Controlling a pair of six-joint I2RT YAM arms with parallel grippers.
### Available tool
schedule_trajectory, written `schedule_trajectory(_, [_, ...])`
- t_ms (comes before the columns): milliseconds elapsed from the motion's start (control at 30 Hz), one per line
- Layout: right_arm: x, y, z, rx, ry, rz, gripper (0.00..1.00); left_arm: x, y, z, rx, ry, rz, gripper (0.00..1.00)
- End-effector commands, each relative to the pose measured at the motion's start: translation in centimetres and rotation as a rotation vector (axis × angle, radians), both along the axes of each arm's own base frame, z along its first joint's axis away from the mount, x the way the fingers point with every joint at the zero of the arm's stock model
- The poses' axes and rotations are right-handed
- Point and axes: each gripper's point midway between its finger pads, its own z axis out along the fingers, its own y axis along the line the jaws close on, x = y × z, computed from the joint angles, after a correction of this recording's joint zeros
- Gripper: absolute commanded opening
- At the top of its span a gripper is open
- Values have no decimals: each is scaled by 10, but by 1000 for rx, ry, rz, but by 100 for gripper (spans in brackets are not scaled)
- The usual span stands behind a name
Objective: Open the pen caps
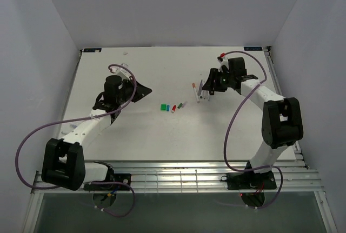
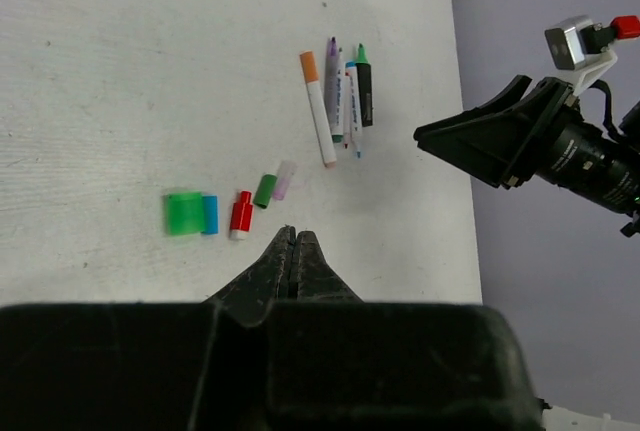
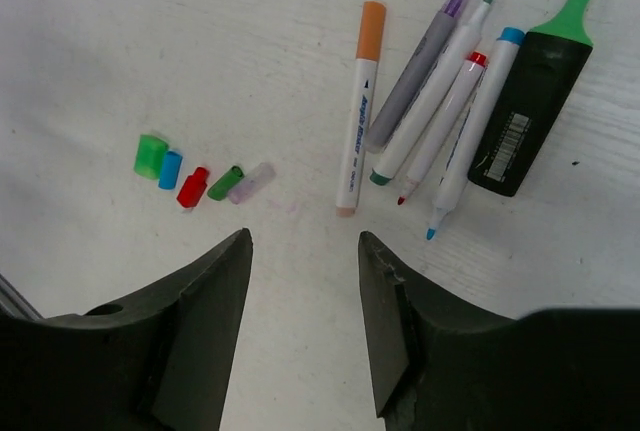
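Right claw point(image 3: 305, 241) spread wide, empty; five loose pen caps point(image 3: 192, 187) at its ten o'clock, pens point(image 3: 434, 87) at one o'clock, only the orange pen point(image 3: 358, 111) apparently still capped; left claw point(image 2: 295, 236) pressed together, holding nothing

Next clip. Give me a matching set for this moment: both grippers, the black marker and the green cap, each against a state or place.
1 left gripper
2 right gripper
3 black marker
4 green cap

A beside the blue cap, at the row's end
B jaws open, empty
C jaws shut, empty
D green tip, outermost of the pens

Pairs: 1-C, 2-B, 3-D, 4-A
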Motion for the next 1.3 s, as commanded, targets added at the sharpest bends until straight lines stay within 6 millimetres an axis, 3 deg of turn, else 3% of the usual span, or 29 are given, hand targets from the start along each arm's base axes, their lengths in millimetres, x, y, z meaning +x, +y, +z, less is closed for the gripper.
schedule_trajectory(0, [21,4,11,-63,-58,53,52,8,-8,-2,-11,-45,-21,2])
schedule_trajectory(33, [22,6,8,-70,-56,63,51,11,-9,-16,0,-9,-23,2])
schedule_trajectory(133, [24,19,-5,-94,-56,95,49,18,-10,-37,39,23,-30,2])
schedule_trajectory(233, [33,30,-21,-155,-71,106,49,23,-10,-44,60,32,-27,6])
schedule_trajectory(300, [43,37,-20,-183,-93,105,48,24,-11,-44,69,23,-36,11])
schedule_trajectory(367, [51,36,-31,-236,-89,96,48,24,-12,-43,74,15,-44,15])
schedule_trajectory(400, [58,40,-25,-243,-113,99,48,23,-12,-45,82,13,-49,16])
schedule_trajectory(433, [63,41,-33,-255,-102,101,48,23,-12,-44,83,11,-50,18])
schedule_trajectory(733, [88,43,-46,-342,-89,105,47,17,-12,-40,76,-1,-61,22])
schedule_trajectory(1167, [63,64,-94,-424,-27,166,38,8,-12,-39,52,-1,-66,22])
schedule_trajectory(1267, [54,61,-104,-478,-6,149,36,4,-11,-41,51,3,-66,23])
